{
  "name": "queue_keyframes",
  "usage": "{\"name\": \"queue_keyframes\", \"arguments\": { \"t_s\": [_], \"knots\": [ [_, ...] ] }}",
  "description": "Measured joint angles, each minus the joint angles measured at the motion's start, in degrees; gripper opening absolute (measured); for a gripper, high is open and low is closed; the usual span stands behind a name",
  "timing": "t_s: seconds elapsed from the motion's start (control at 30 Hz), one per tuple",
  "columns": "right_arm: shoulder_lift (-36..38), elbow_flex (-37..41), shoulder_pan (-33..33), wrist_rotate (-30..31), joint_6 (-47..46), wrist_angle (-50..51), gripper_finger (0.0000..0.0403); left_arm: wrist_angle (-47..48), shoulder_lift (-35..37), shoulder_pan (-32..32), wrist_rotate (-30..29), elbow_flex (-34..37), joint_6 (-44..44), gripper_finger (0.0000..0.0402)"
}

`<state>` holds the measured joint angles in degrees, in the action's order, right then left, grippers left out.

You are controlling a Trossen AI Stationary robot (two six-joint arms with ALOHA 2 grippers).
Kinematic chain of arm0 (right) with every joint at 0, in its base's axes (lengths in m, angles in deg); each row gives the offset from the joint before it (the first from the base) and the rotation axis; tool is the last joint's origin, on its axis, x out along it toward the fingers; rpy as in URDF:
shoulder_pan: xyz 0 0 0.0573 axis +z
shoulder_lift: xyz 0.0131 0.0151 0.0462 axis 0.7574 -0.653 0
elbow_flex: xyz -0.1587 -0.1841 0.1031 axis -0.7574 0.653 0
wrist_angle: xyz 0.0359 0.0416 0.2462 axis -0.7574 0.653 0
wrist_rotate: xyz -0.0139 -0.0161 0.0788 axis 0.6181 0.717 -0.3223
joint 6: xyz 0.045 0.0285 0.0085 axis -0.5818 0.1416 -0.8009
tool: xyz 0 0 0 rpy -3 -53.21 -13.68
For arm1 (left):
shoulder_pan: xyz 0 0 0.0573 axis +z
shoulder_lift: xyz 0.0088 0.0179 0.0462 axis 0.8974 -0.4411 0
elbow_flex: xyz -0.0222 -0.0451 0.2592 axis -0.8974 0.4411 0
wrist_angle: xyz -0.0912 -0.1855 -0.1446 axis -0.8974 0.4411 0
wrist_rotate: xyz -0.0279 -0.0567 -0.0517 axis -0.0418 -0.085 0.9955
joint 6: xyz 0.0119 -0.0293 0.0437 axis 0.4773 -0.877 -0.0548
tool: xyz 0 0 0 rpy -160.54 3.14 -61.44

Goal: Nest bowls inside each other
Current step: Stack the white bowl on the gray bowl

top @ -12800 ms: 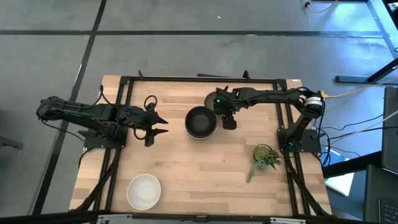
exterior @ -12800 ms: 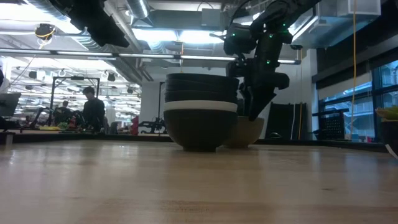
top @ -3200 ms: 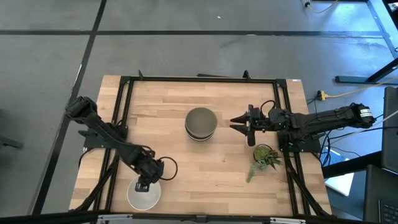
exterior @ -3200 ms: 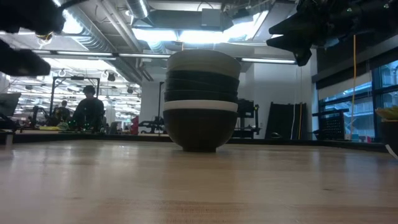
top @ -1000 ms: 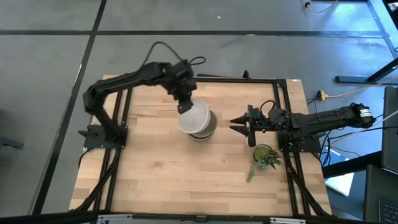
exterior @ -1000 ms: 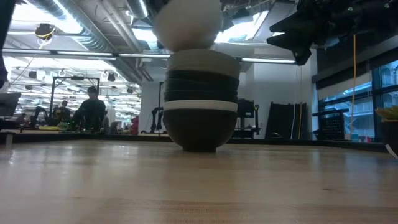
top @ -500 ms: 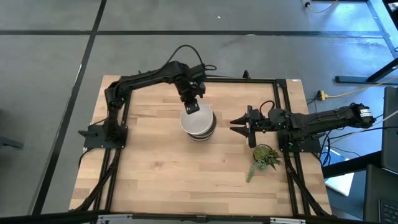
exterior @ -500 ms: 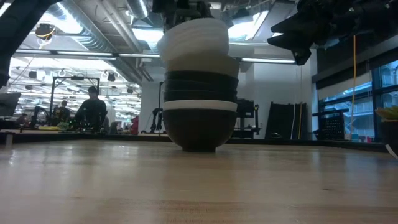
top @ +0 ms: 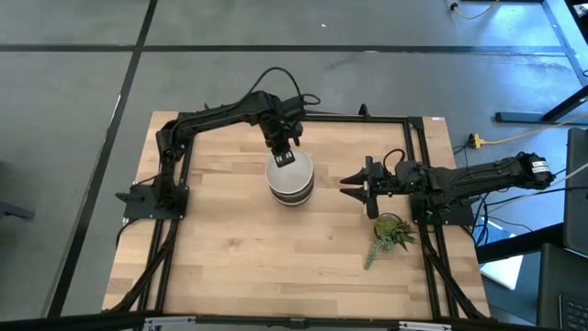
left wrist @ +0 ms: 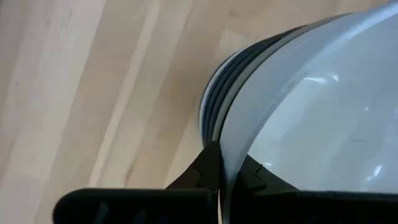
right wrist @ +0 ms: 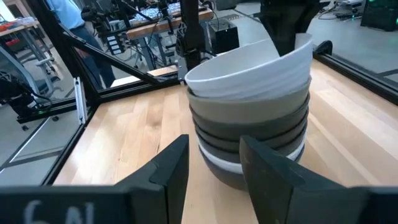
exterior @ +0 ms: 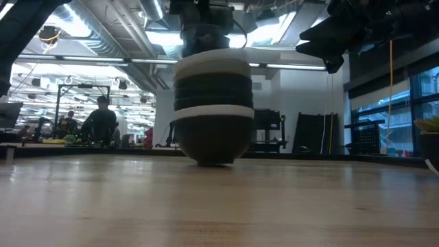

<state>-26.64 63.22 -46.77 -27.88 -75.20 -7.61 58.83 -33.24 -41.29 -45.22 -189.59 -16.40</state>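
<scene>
A stack of bowls stands on its black bottom bowl at mid table, with black, white and grey-green ones nested in it. A white bowl sits on top, tilted, and my left gripper is shut on its rim from above. My right gripper hovers open to the right of the stack, above the table, pointing at it with nothing between its fingers. My left gripper pinches the white bowl's rim at the bowl's far left side, one finger inside the bowl and one outside. The fingers come from above, pointing down. The bowl rests in the top of the stack, tilted, with the held side higher.
A small green plant sprig lies near the right arm's base. Black frame rails run along the table's far, left and right sides. Bare wood lies across the near half of the table.
My left gripper has carried the white bowl toward the table's right and far side, from the table's near left onto the top of the stack, after shutting on the rim. The stack beneath has shifted slightly sideways.
</scene>
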Motion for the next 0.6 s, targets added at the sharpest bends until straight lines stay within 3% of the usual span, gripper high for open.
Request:
{"name": "queue_keyframes", "arguments": {
  "t_s": [0.37,0.6],
  "knots": [
    [0.0,0.0,0.0,0.0,-0.8,0.4,0.0145,-0.1,-3.3,-0.5,4.2,-0.2,0.6,0.0001],
    [0.0,0.0,0.0,0.0,-1.5,0.9,0.0145,1.2,-3.3,-0.5,4.0,0.0,3.1,0.0030]
  ]
}}
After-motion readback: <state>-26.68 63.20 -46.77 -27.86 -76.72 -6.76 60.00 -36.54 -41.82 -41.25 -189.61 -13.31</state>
